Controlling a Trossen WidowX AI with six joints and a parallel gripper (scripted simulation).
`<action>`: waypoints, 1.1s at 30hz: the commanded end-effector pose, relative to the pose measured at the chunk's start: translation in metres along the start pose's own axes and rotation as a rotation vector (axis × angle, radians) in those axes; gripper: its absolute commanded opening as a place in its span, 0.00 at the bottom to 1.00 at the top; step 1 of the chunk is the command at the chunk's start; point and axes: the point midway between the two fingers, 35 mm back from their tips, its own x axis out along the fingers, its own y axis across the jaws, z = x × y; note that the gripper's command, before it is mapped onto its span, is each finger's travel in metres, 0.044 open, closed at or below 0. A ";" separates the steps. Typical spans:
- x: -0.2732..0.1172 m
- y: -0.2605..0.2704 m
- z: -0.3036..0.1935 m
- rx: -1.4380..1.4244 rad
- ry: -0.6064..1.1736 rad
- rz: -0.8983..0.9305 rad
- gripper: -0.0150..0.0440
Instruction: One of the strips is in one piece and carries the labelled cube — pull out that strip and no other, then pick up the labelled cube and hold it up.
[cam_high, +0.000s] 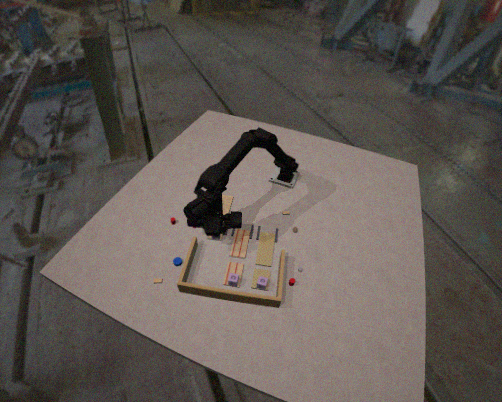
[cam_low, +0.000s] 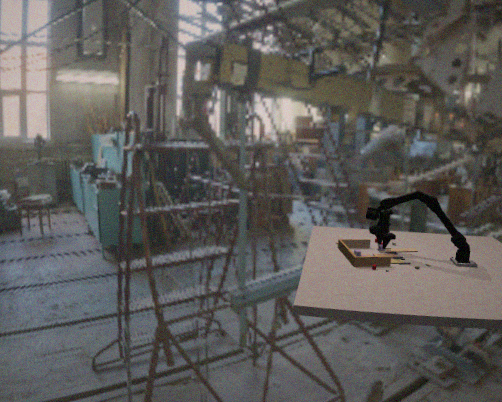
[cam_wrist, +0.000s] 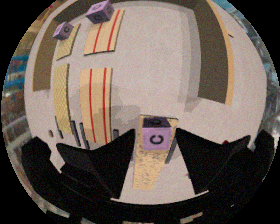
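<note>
My gripper (cam_high: 215, 233) (cam_low: 384, 246) (cam_wrist: 155, 131) is open, with its fingers on either side of the purple cube marked C (cam_wrist: 156, 138), a gap showing at each side. That cube sits near the far end of the speckled strip (cam_wrist: 148, 169) (cam_high: 227, 203), which looks unbroken; the arm hides the cube in the top view. The red-lined strip (cam_wrist: 98, 107) (cam_high: 240, 244) is separated by a gap from its far piece (cam_wrist: 106, 41), which carries another purple cube (cam_wrist: 99, 12) (cam_high: 233, 280). The yellow patterned strip (cam_wrist: 62, 100) (cam_high: 265, 249) is likewise split, with a purple cube (cam_wrist: 62, 31) (cam_high: 262, 283) on its far piece.
A low wooden wall (cam_high: 230, 294) (cam_wrist: 215, 55) encloses the far and side edges. Dark guide rails (cam_high: 258, 232) (cam_wrist: 84, 135) flank the strips. Red pieces (cam_high: 173, 220) (cam_high: 292, 281), a blue disc (cam_high: 177, 261) and small bits lie outside the wall.
</note>
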 end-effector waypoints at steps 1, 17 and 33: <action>0.008 0.000 -0.001 0.002 0.004 -0.004 0.68; 0.008 0.001 -0.001 0.000 0.001 0.001 0.42; -0.023 0.027 -0.033 0.001 0.006 0.000 0.25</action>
